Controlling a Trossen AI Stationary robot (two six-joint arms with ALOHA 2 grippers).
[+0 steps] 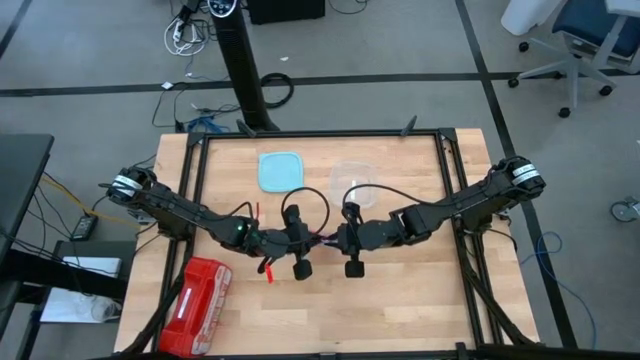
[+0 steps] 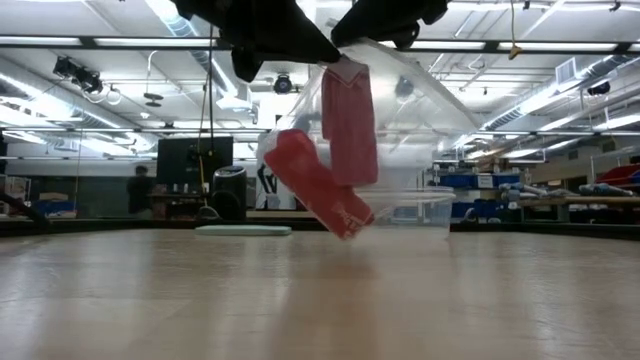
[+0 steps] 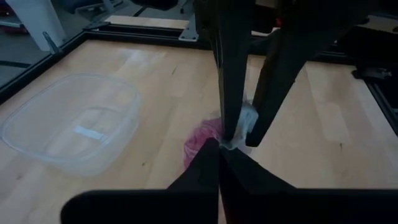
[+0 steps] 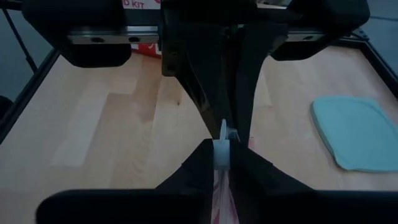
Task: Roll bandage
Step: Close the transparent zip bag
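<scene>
**Both grippers meet on the bandage above mid-table**

The bandage (image 2: 340, 150) is in separate dusky pink-red pieces inside a clear plastic bag. In the low view it hangs clear of the wooden table (image 1: 420, 300) in two parts: one flat length drops nearly straight down, the other slants down and to one side, its lower end close above the tabletop.

The left gripper (image 3: 219, 149) and the right gripper (image 4: 222, 152) face each other tip to tip over the middle of the table, with the bandage between them. The left gripper's fingers are clenched together; the bag shows just past their tips, but whether they pinch it cannot be told. The right gripper grasps the clear bag's edge, and the pink-red pieces hang inside the bag below its fingers.
</scene>
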